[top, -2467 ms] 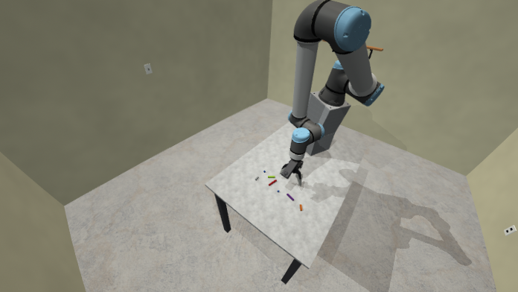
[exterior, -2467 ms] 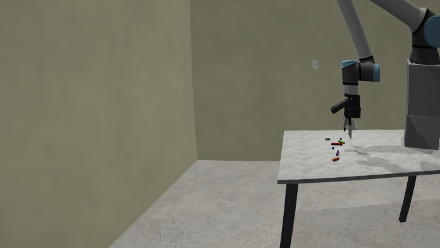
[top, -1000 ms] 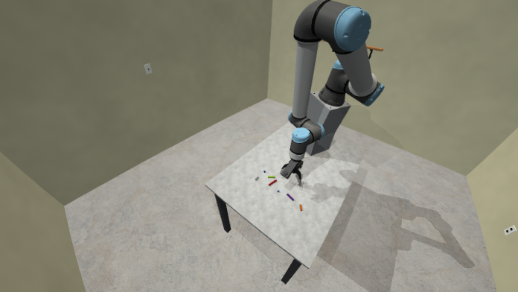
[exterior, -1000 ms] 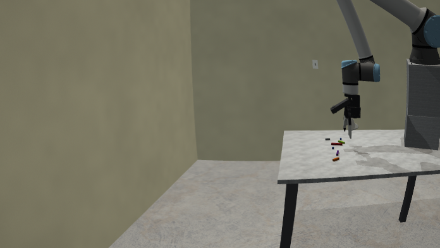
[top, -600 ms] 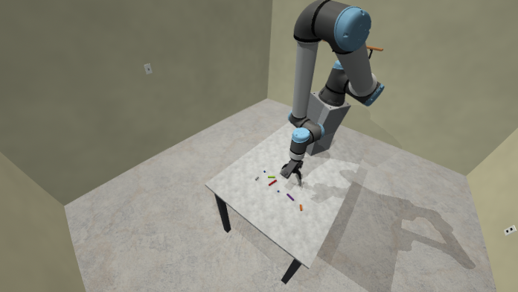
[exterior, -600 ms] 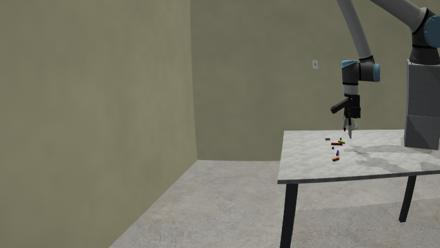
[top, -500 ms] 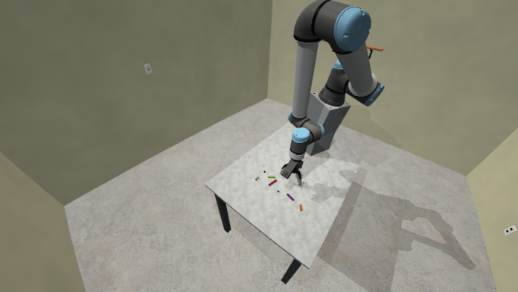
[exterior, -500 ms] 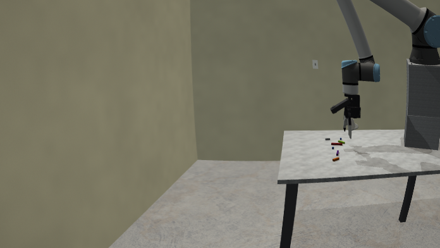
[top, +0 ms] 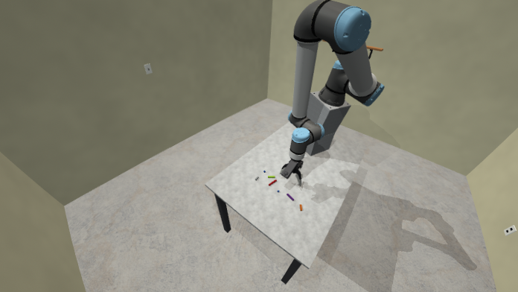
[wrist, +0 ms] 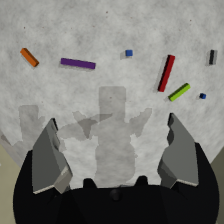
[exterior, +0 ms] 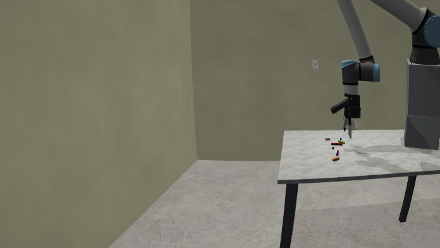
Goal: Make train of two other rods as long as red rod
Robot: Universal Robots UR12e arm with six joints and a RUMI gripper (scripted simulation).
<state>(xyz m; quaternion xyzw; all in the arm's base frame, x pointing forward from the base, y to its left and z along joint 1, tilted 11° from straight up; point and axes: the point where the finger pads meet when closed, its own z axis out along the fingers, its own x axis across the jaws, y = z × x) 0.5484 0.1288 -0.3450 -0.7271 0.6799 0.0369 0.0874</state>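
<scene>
Pale tabletop (top: 245,201) (exterior: 303,167) (wrist: 110,20) holds the red rod (top: 272,182) (exterior: 336,143) (wrist: 166,73), with a lime rod (top: 272,176) (exterior: 341,142) (wrist: 179,92) just beside it. Above the tabletop, the claw (top: 292,179) (exterior: 347,134) (wrist: 112,116) gapes wide.

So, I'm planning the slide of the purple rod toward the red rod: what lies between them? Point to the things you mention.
One blue rod (top: 278,191) (wrist: 129,53), best seen in the wrist view.

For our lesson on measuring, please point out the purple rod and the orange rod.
Purple rod (wrist: 78,63): wrist view, middle of its top.
Orange rod (wrist: 29,57): wrist view, middle of its top.
</scene>
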